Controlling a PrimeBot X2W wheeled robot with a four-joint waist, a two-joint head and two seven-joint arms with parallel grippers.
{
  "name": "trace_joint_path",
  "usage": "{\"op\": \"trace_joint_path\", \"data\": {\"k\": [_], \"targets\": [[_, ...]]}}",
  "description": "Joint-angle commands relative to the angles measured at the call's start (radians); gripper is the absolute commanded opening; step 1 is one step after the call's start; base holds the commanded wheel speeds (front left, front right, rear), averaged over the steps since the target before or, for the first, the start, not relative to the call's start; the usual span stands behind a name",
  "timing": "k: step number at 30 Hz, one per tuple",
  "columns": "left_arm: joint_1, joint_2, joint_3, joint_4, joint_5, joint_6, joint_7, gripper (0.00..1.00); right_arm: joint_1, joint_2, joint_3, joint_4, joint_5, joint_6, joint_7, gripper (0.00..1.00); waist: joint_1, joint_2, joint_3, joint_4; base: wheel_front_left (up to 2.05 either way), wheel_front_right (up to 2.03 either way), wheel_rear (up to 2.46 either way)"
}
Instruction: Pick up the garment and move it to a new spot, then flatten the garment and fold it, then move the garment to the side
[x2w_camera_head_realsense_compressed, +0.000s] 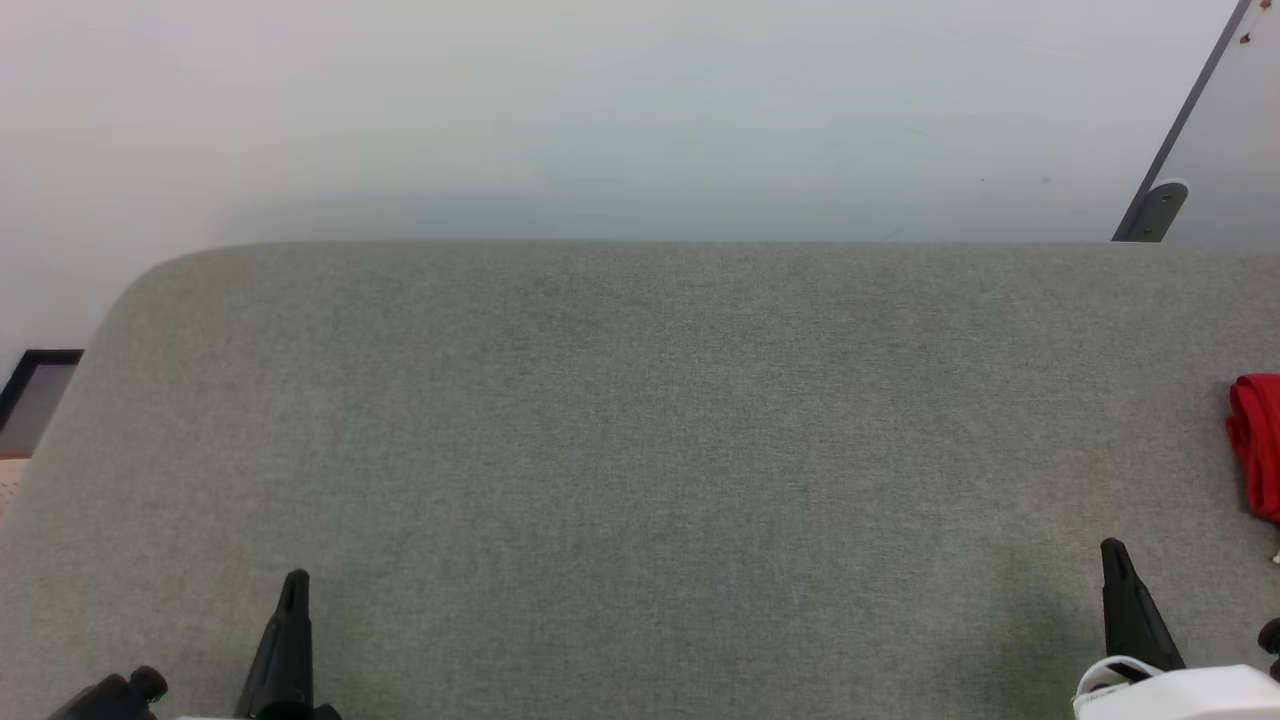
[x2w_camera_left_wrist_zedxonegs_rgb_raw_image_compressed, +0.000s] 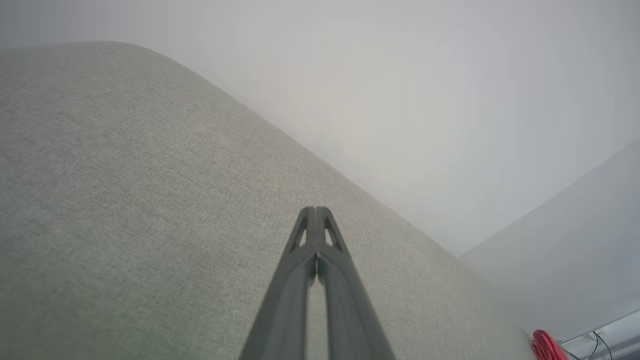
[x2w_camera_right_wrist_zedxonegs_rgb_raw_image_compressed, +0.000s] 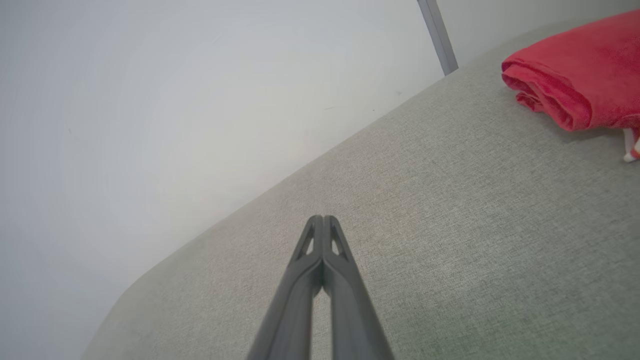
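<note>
Garment (x2w_camera_head_realsense_compressed: 1258, 445) on grey cushion (x2w_camera_head_realsense_compressed: 640, 450), far right, near right gripper (x2w_camera_head_realsense_compressed: 1112, 550).

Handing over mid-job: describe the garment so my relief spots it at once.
Find the wide grey-green fabric surface below the pale wall. Follow it rightward, past the right claw. There lies the garment, bunched, the one bright red thing on it.

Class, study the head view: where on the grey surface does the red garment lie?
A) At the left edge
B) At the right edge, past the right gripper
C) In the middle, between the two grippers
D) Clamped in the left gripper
B: the garment lies on the surface at the view's right edge, out past the shut right gripper.
</note>
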Motion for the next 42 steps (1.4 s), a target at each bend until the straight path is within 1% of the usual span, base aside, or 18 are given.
{"op": "trace_joint_path", "data": {"k": [1, 21, 42], "targets": [[-0.023, 0.003, 0.005, -0.005, -0.036, 0.001, 0.007, 0.0, -0.031, -0.003, -0.002, -0.008, 0.042, 0.0, 0.009, 0.0, 0.0, 0.0, 0.0, 0.0, 0.0, 0.0, 0.0], [-0.078, -0.03, 0.011, 0.039, -0.263, 0.001, 0.072, 0.0, -0.064, -0.004, -0.004, 0.017, 0.311, -0.001, 0.07, 0.0, 0.0, 0.0, -0.003, -0.005, 0.0, 0.0, 0.0], [-0.127, -0.06, 0.019, 0.078, -0.456, 0.001, 0.132, 0.0, -0.088, -0.004, -0.006, 0.04, 0.54, -0.001, 0.123, 0.0, 0.0, 0.0, -0.006, -0.01, 0.0, 0.0, 0.0]]}}
